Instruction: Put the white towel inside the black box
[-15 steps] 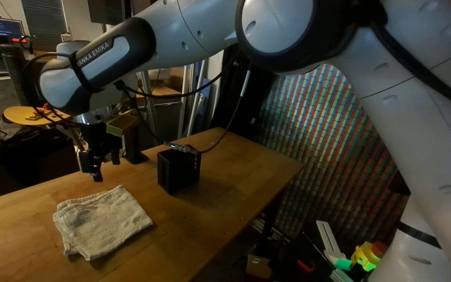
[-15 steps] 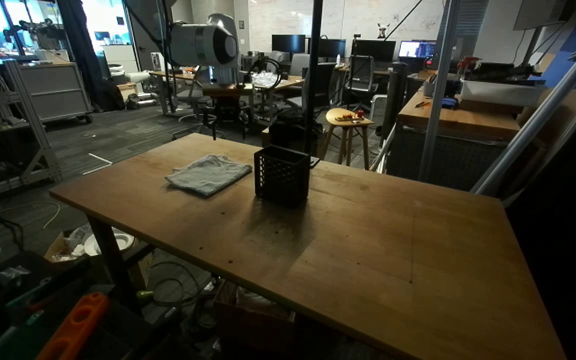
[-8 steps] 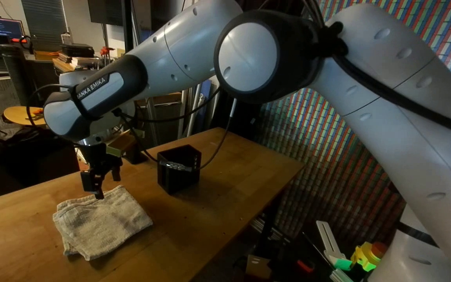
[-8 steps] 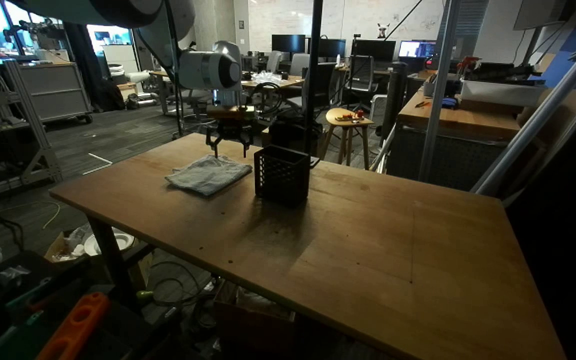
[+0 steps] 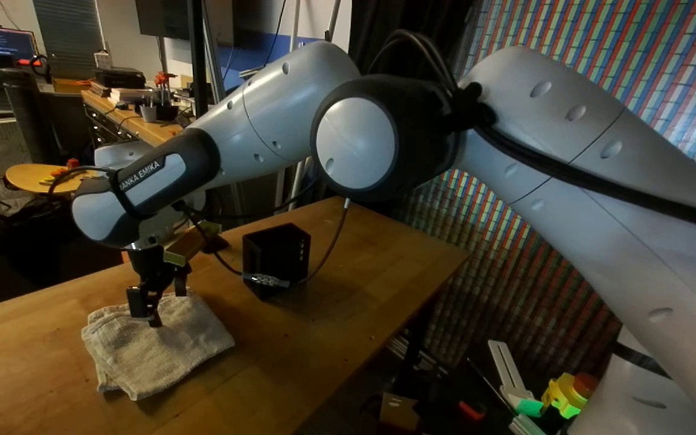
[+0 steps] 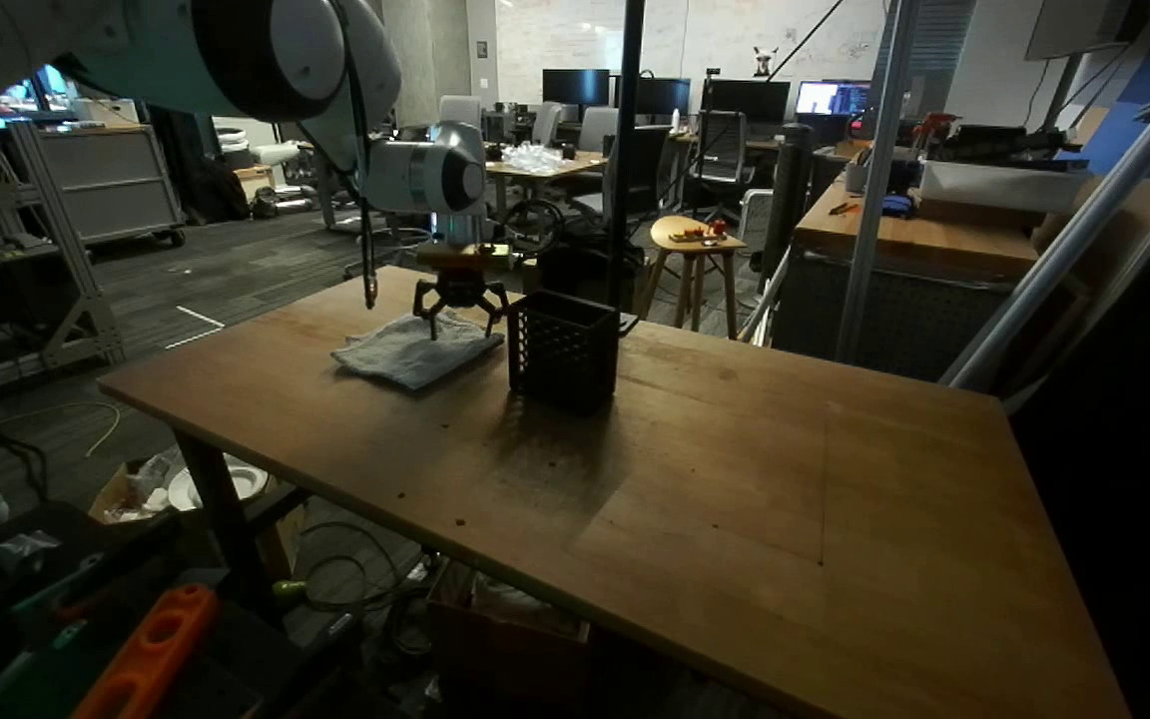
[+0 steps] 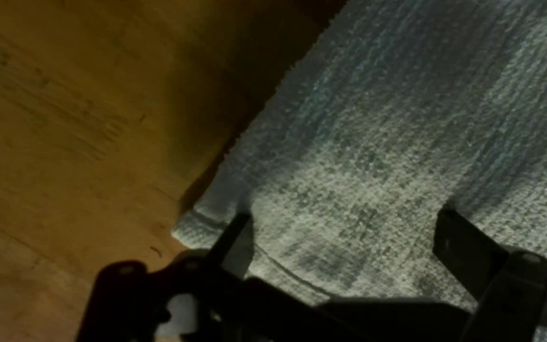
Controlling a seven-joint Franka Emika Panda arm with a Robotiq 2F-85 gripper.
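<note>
The white towel (image 5: 154, 362), greyish and folded flat, lies on the table; it also shows in an exterior view (image 6: 400, 361) and fills much of the wrist view (image 7: 378, 142). My gripper (image 5: 168, 308) points down over the towel's far part, fingers wide apart; it also shows in an exterior view (image 6: 462, 333). In the wrist view the open gripper (image 7: 344, 216) has towel between its fingers, and the fingertips (image 7: 449, 225) appear to touch the cloth, one near a hemmed corner. The black box (image 5: 275, 257), open-topped, stands upright beside the towel, also in an exterior view (image 6: 565, 355).
The wooden table (image 5: 378, 266) holds towel and box. An arm cable (image 5: 330, 254) hangs across the front of the box in an exterior view. A dark vertical pole (image 6: 627, 150) stands behind the box. A stool (image 6: 695, 237) stands beyond the table.
My gripper has come down from above the table to the towel, staying open. The arm has lowered with it. The towel and box stay in about the same place.
</note>
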